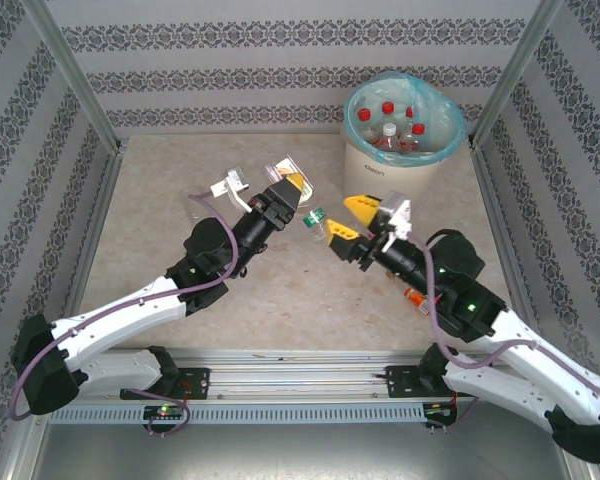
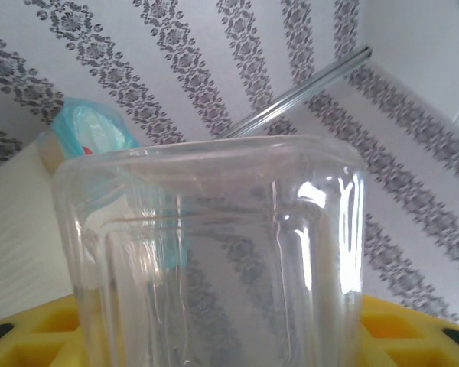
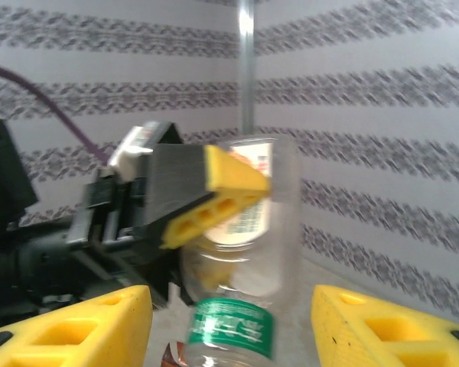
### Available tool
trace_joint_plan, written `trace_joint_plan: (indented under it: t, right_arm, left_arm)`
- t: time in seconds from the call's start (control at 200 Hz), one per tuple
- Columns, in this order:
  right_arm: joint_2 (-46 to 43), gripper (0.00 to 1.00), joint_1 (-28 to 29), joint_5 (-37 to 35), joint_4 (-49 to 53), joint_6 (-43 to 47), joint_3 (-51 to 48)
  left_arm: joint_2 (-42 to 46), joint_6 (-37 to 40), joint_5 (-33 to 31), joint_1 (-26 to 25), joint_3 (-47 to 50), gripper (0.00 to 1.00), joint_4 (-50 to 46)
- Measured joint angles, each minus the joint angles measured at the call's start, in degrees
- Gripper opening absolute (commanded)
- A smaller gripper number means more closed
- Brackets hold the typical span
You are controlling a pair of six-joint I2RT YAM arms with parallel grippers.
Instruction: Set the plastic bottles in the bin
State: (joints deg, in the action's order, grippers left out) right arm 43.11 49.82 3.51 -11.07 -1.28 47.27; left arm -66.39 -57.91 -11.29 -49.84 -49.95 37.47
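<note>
The round off-white plastic bin (image 1: 385,172), lined with a turquoise bag, stands at one o'clock on the table and holds several red-capped clear bottles (image 1: 388,136). Near the centre, the left gripper (image 1: 286,186) clamps a clear plastic bottle (image 2: 214,252), base upward. The right gripper (image 1: 348,220) gapes, its fingers clear on either side of a green-labelled end (image 3: 231,329), apparently of that same bottle. A small orange bottle (image 1: 414,295) lies at four o'clock.

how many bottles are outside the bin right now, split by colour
clear bottle, gripped in the left hand: 1
orange bottle: 1
total: 2
</note>
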Motion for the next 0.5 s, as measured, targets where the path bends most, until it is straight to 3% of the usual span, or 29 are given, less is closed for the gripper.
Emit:
trace_joint_plan:
  t: [0.29,0.5]
  right_arm:
    - [4.4,0.61,3.0,-1.3,-11.4,9.9,-2.3]
    - [5.2,0.58,3.1,-1.5,-16.0,13.5,-2.3]
  left_arm:
    - [-1.5,-5.9,0.6,0.0,2.3,0.01,15.8]
    - [-1.8,-6.5,1.9,0.0,2.0,0.0,20.8]
